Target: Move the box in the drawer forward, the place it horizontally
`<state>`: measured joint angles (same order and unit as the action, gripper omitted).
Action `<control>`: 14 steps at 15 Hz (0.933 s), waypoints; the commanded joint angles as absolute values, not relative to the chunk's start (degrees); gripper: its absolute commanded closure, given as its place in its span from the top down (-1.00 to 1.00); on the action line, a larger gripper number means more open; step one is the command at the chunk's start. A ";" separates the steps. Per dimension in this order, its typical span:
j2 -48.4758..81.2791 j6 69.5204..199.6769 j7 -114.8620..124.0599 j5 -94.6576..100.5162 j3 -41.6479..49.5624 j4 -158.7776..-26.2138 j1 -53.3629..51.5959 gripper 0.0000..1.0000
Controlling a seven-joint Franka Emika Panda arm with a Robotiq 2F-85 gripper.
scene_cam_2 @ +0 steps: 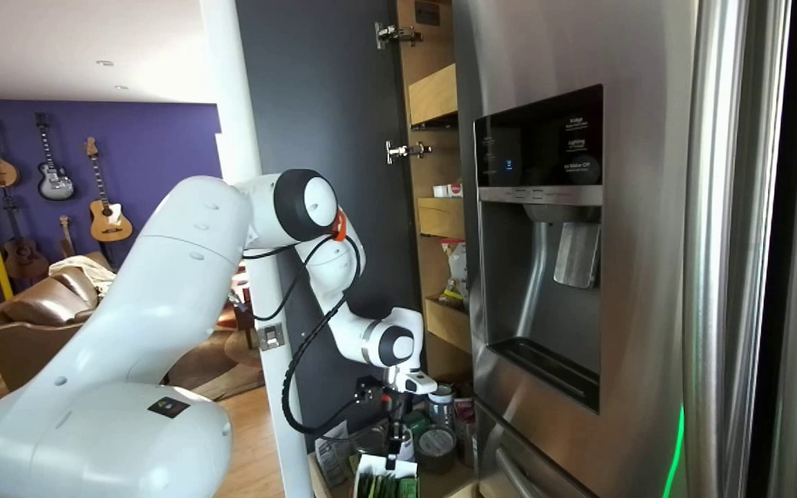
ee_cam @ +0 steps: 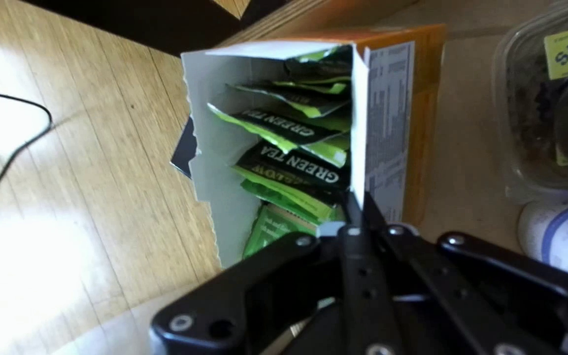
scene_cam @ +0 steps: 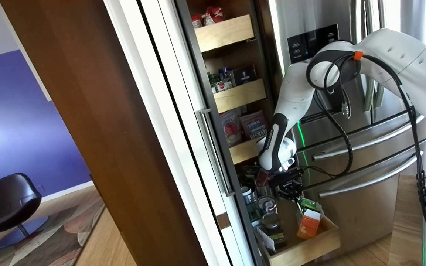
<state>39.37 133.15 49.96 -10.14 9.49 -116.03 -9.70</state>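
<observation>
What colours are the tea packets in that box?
The packets are black and green, clearest in the wrist view.

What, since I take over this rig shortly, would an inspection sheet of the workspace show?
Surface: drawer, pale wood, pulled out.
Job's things: box, orange outside, open at the top, tea packets inside; whether it rests or hangs, cannot tell.
Clutter: jars, cans and a clear tub, all in the drawer.
Gripper: shut on one wall of the box.
Cables: looped along the arm; in the wrist view a cord shows against the floor.
Surroundings: fridge beside the drawer, shelves above it, purple wall beyond.
</observation>
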 commanded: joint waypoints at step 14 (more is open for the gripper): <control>53.34 99.96 82.73 -8.62 7.95 -90.49 -7.74 -0.97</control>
